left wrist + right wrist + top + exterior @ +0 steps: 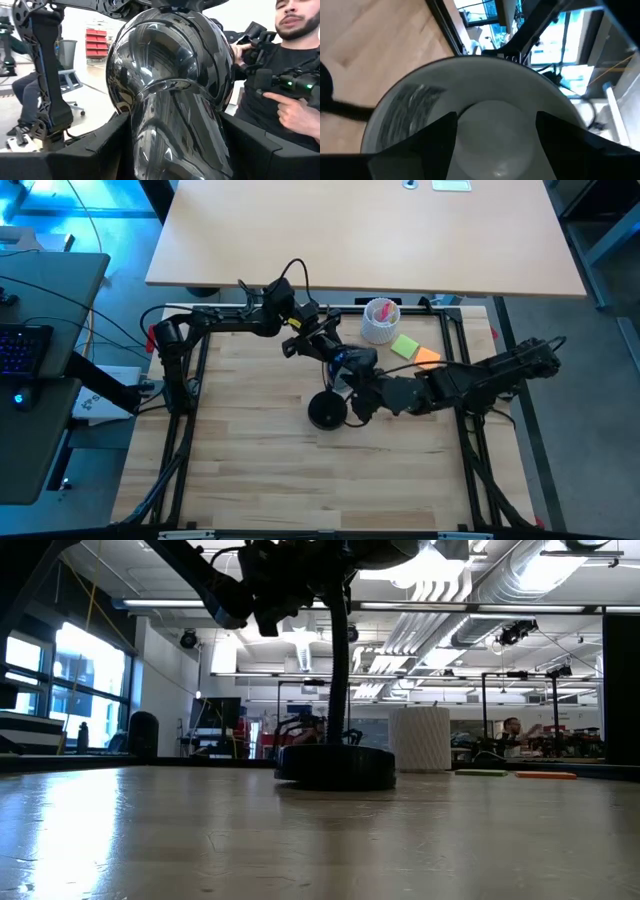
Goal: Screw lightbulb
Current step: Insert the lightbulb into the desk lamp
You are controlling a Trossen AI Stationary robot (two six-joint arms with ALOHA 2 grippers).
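Note:
A black desk lamp stands mid-table on its round base [325, 410] [335, 766], and its glossy black head [170, 75] is raised above the wood. The lamp head sits between the fingers of my left gripper [335, 352] [175, 150], which reaches in from the far left. My right gripper [358, 390] [495, 137] comes from the table's right and reaches into the head's pale inner shade [410, 110]. It is part open at the white lightbulb [492, 122] seated at the shade's middle. The bulb's screw base is hidden. My left gripper clamps the lamp head's narrower rear part [172, 135] between its two fingers [100, 150], one on each side. It comes in about level from the table's far left. The head is held up off the table on its stem. My right gripper holds its two fingers parted at the lightbulb's rounded glass [470, 125], one on each side. The fingers reach into the shade's open mouth from the table's right, slanting slightly down. The bulb sits inside the lamp head, its base out of sight.
A white ribbed cup [380, 320] [420, 738] stands at the far side, with a green note [405, 346] and an orange note [428, 357] beside it. Black frame rails [190, 410] run along the table's left and right sides. A person [290, 75] sits beyond the table.

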